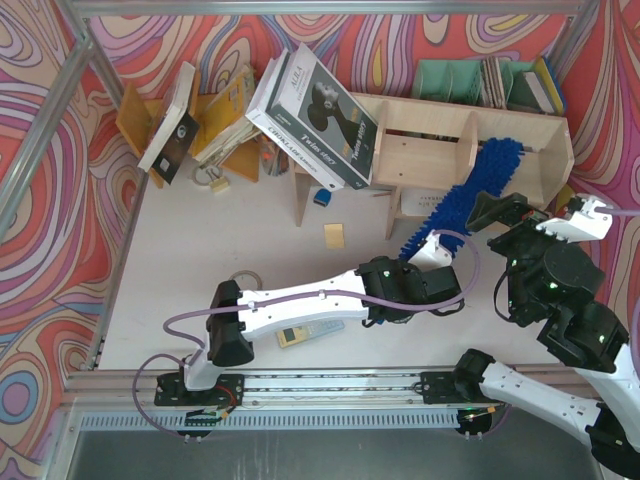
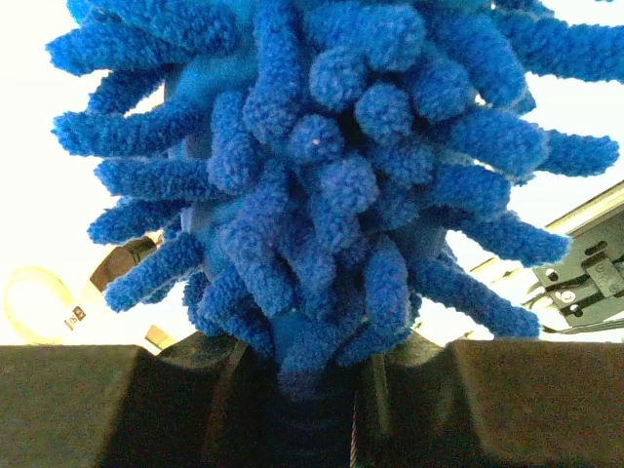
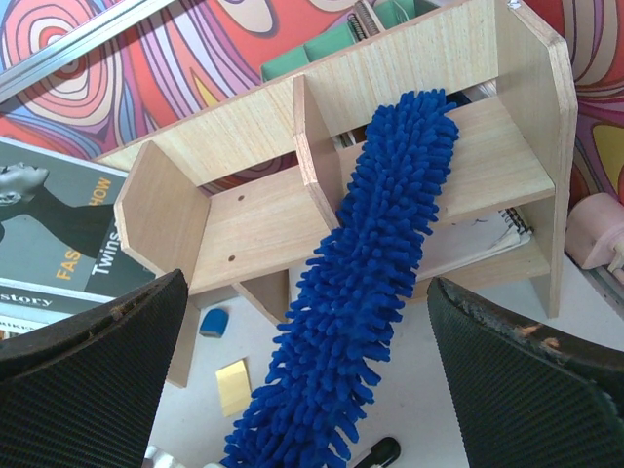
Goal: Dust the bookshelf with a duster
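The blue fluffy duster (image 1: 468, 195) slants from my left gripper up onto the upper tier of the pale plywood bookshelf (image 1: 430, 150), its tip in the right compartment. My left gripper (image 1: 432, 250) is shut on the duster's lower end. In the left wrist view the duster (image 2: 322, 166) fills the frame and its base sits between the closed jaws (image 2: 312, 390). My right gripper (image 1: 497, 212) hovers open and empty just right of the duster. In the right wrist view its fingers (image 3: 88, 361) stand wide apart, with the duster (image 3: 370, 263) and the bookshelf (image 3: 253, 214) beyond them.
Large books (image 1: 315, 115) lean against the shelf's left end, beside an orange-brown rack (image 1: 215, 120). Green file holders (image 1: 460, 80) stand behind the shelf. A yellow note (image 1: 334, 235), a small blue item (image 1: 321, 197), a tape ring (image 1: 243, 278) and a flat device (image 1: 310, 333) lie on the table.
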